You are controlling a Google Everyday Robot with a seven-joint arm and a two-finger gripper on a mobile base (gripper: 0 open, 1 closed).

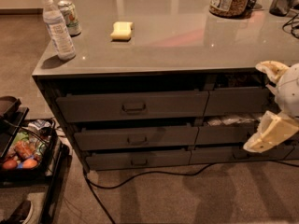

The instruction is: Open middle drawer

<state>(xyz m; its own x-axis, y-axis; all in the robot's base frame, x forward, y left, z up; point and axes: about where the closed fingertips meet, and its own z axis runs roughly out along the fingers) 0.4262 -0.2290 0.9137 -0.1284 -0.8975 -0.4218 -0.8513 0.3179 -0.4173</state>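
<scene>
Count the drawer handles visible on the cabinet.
3, all in the left column: on the top drawer, the middle drawer and the bottom drawer. Right-column handles may be hidden behind the open gripper at the right edge.
</scene>
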